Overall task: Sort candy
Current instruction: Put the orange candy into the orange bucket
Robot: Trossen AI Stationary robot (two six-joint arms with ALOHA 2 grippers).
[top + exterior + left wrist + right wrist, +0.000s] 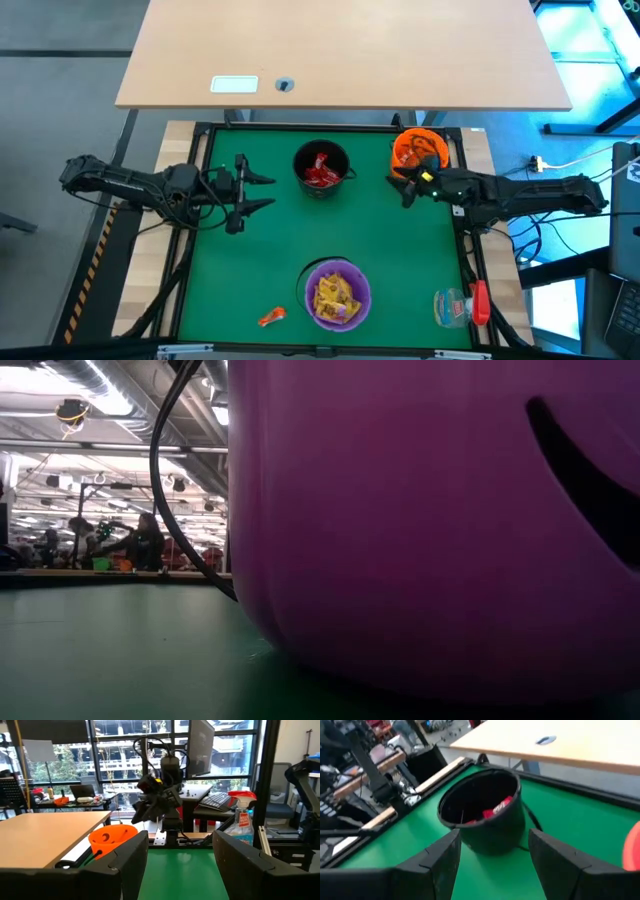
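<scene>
My left gripper hovers spread and empty over the mat. One orange candy lies near the front edge, long axis roughly left-right. Only the high view shows it; purple bowl fills the low view. Right gripper spread beside orange bowl.

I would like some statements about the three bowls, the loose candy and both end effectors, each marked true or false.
1. The black bowl holds red candy. True.
2. The purple bowl is empty. False: it holds yellow candy.
3. One orange candy lies loose on the green mat, beside the purple bowl. True.
4. The left end effector grips a candy. False: it is open and empty.
5. The right end effector hovers over the purple bowl. False: it is open next to the orange bowl.
</scene>
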